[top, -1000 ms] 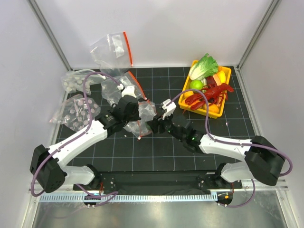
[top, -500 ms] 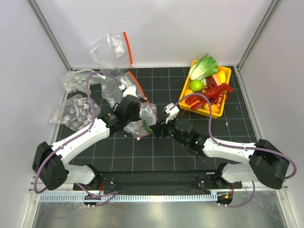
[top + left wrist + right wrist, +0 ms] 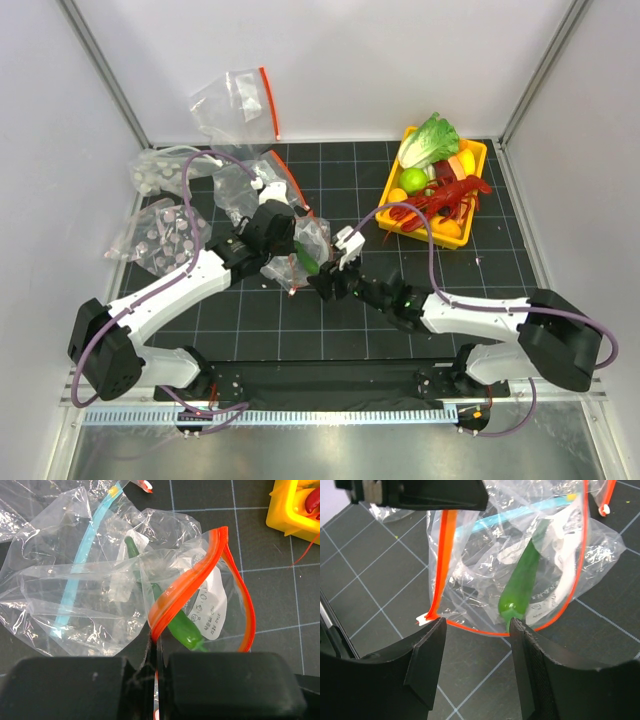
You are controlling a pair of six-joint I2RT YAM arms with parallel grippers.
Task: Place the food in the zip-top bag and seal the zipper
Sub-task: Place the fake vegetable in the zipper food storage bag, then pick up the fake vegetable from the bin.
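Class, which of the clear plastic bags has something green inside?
The orange-zippered bag pinched by the left gripper: a green pepper lies inside it. The other bags show nothing green.

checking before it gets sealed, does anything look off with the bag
The red-orange zip strip of the clear crinkly plastic bag is twisted and folded where the left claw pinches it, and the long green toy pepper lies just inside the open mouth.

Arms (image 3: 180, 285) (image 3: 470, 310): two. Yellow tray (image 3: 432, 236): one. Red lobster (image 3: 445, 196): one. Lettuce (image 3: 430, 140): one. Plastic bags (image 3: 235, 100): perhaps six.
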